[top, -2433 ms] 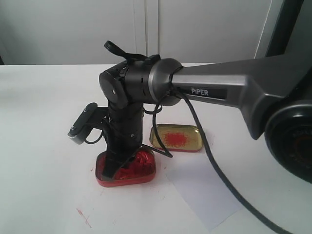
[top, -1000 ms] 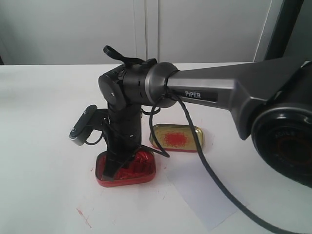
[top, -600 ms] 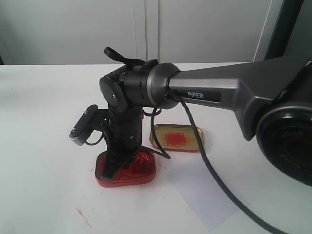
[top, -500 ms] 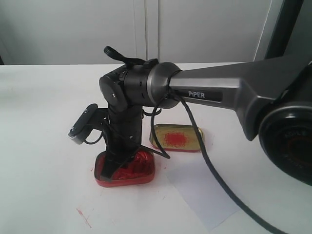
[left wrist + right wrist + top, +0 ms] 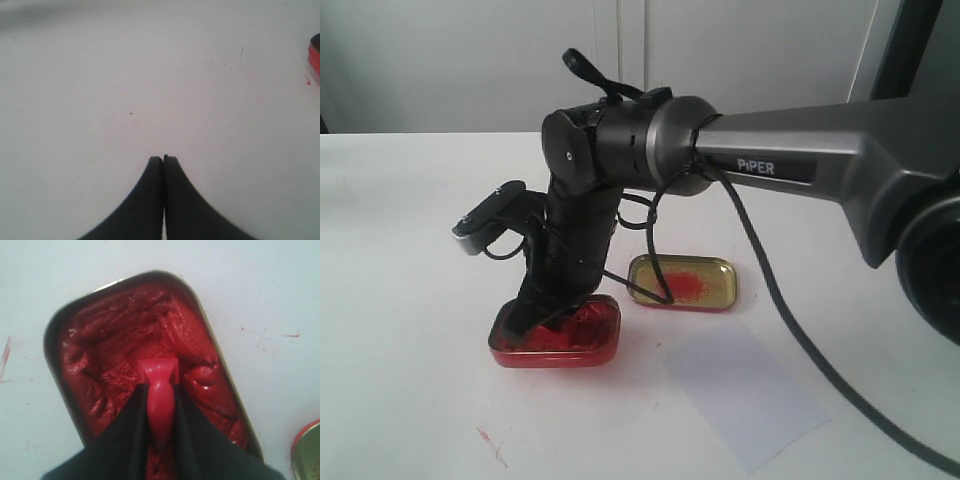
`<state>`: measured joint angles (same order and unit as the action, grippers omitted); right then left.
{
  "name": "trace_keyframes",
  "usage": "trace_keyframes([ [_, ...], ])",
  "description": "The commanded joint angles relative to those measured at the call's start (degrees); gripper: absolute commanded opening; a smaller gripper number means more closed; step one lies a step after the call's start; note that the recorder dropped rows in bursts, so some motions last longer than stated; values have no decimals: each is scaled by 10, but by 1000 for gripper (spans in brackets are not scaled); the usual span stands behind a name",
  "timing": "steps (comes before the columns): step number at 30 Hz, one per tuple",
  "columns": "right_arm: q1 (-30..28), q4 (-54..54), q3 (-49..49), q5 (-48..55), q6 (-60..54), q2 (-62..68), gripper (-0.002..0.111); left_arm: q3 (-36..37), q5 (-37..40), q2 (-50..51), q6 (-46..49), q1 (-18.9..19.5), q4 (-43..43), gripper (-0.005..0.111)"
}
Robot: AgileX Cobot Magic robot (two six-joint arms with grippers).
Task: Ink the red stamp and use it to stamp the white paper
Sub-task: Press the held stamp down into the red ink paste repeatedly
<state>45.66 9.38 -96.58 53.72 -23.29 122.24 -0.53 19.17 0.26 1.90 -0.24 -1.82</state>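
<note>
White tabletop [image 5: 400, 400] all round, and the right gripper [image 5: 160, 390] is clamped on the red stamp [image 5: 159, 375], base down at the paste in the ink tin [image 5: 510, 357] lower left, so inking looks underway, the white paper [image 5: 745, 395] lower right shows no print yet, left gripper [image 5: 163, 160] pinched together on nothing.

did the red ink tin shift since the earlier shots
Yes. The red ink tin slid left in the exterior view, away from the gold lid, which stayed put.
</note>
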Motion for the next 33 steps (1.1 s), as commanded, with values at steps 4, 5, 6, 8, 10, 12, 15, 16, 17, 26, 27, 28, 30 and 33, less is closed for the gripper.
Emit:
trace_keyframes([
  [4, -40, 46, 0, 6, -20, -9, 0, 5, 4, -3, -4, 1, -2, 0],
  [5, -45, 47, 0, 10, -21, -8, 0, 5, 4, -3, -4, 1, -2, 0],
  [6, -48, 55, 0, 14, -22, -7, 0, 5, 4, -3, -4, 1, -2, 0],
  [8, -53, 68, 0, 19, -24, -4, 0, 5, 4, -3, -4, 1, -2, 0],
  [10, -53, 72, 0, 19, -24, 3, 0, 5, 4, -3, -4, 1, -2, 0],
  [12, -53, 73, 0, 19, -24, 13, 0, 5, 4, -3, -4, 1, -2, 0],
  [15, -53, 73, 0, 19, -24, 23, 0, 5, 4, -3, -4, 1, -2, 0],
  [16, -53, 74, 0, 19, -25, 25, 0, 5, 4, -3, -4, 1, -2, 0],
  [17, -53, 74, 0, 19, -26, 25, 0, 5, 4, -3, -4, 1, -2, 0],
  [26, -53, 78, 0, 20, -28, 34, 0, 5, 4, -3, -4, 1, -2, 0],
  [27, -53, 78, 0, 20, -28, 36, 0, 5, 4, -3, -4, 1, -2, 0],
  [28, -53, 78, 0, 20, -28, 37, 0, 5, 4, -3, -4, 1, -2, 0],
  [30, -53, 78, 0, 18, -28, 37, 0, 5, 4, -3, -4, 1, -2, 0],
  [33, -54, 78, 0, 21, -28, 38, 0, 5, 4, -3, -4, 1, -2, 0],
])
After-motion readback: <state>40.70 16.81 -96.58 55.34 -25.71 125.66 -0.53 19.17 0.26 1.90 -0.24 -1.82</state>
